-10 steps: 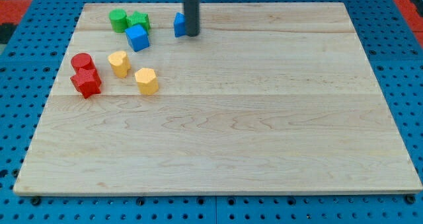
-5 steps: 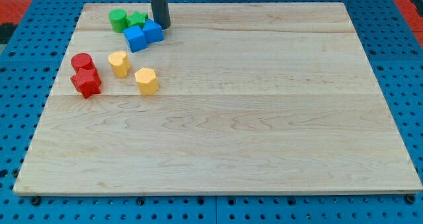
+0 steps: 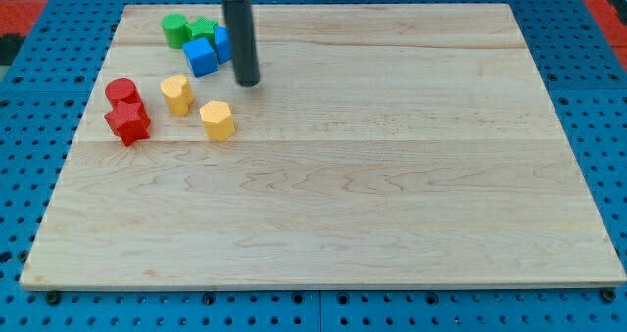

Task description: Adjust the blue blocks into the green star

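A pale wooden counter (image 3: 372, 195) of joined planks lay on a blue perforated base (image 3: 607, 107); red patches showed at the view's top corners, under even light

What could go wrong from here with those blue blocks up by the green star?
My tip sits just right of and below the two blue blocks, near the yellow blocks. A leftward sweep might knock those instead. Pushing the blues harder could shove the green star and green cylinder toward the board's top edge.
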Tool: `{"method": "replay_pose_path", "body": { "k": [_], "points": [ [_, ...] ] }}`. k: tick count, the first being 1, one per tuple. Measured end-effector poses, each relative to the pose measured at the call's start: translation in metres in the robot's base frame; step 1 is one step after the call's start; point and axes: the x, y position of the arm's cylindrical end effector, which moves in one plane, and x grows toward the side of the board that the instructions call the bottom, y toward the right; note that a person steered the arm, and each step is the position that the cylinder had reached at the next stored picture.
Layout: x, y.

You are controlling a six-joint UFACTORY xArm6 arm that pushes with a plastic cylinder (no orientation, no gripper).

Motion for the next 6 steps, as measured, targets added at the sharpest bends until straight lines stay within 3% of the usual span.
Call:
{"method": "replay_pose_path", "body": {
  "k": [1, 6],
  "points": [
    [-0.009, -0.028],
    [-0.077, -0.014]
  ]
}}
